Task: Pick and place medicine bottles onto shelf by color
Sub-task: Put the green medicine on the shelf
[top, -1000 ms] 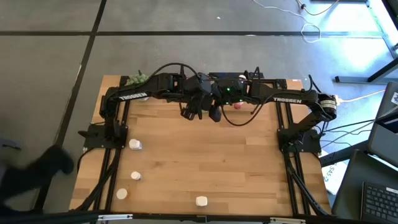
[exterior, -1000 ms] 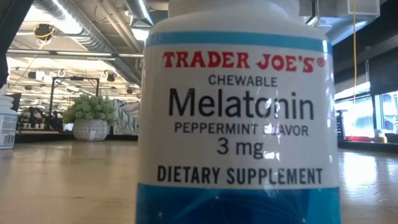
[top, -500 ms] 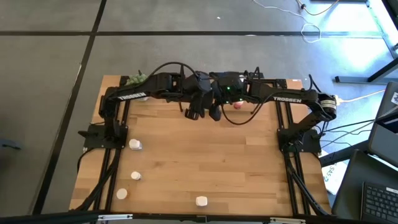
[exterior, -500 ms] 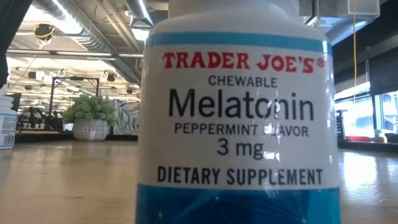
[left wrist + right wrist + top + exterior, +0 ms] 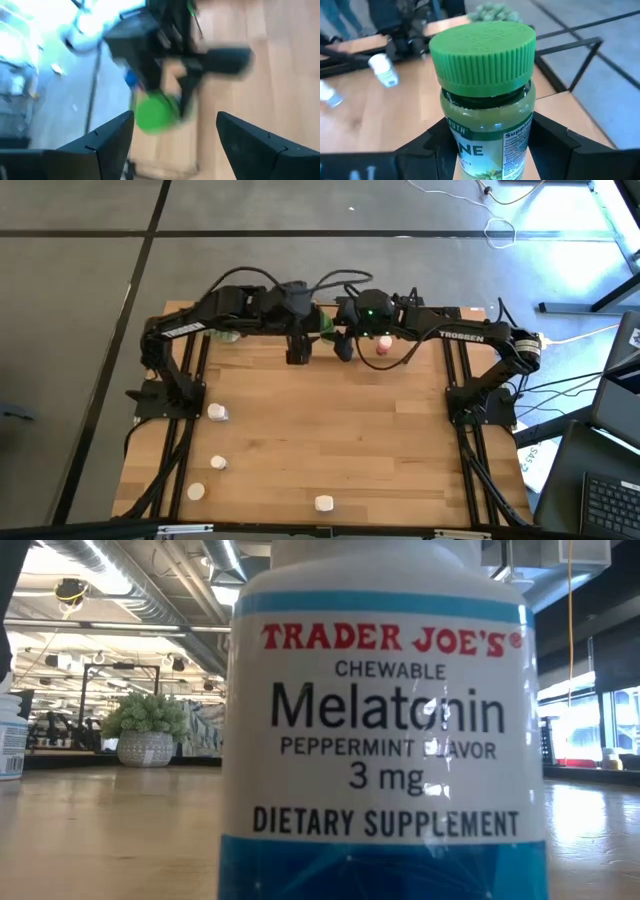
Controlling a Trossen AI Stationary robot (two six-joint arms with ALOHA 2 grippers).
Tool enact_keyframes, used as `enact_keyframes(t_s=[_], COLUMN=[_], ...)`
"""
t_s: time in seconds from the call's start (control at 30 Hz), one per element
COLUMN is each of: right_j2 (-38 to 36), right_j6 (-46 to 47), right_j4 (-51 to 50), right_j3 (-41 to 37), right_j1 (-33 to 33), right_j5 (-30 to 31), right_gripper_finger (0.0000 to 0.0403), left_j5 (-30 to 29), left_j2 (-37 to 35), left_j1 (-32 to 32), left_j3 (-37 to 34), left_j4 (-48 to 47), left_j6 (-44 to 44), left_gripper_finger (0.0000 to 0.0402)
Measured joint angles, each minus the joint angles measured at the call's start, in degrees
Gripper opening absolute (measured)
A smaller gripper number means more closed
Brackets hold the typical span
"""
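The right gripper (image 5: 485, 145) is holding a green-capped bottle (image 5: 485, 90) between its fingers at the far edge of the surface (image 5: 330, 430). The left gripper (image 5: 175, 145) is standing wide open and empty just beside it. The placing step seems to be in hand; next, the bottle needs careful lowering onto its spot.

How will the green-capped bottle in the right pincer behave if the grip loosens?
The green-capped bottle looks like rigid plastic, so it should not deform. Its glossy label may slip in the right pincer. Round and upright, it would probably roll if tipped.
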Motion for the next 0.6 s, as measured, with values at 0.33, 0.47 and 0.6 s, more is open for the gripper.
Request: enact_keyframes(t_s=[0.33,0.47,0.6], right_j2=[0.02,0.02,0.42], right_j6=[2.01,4.27,5.68], right_j4=[18.0,25.12,33.24], right_j3=[-10.19,-14.61,-18.61], right_j1=[-1.55,-1.55,-1.49], right_j5=[10.82,15.07,19.9], right_gripper_finger=[0.0202,0.0202,0.0202], left_j5=[0.09,0.09,0.08], left_j2=[-1.97,-1.93,-1.94], left_j1=[-1.24,-1.43,-1.38], left_j3=[-0.14,-0.2,-0.2], left_j4=[-6.25,-6.57,-6.65], left_j6=[-6.1,-7.05,-7.15], left_gripper_finger=[0.0279,0.0279,0.0279])
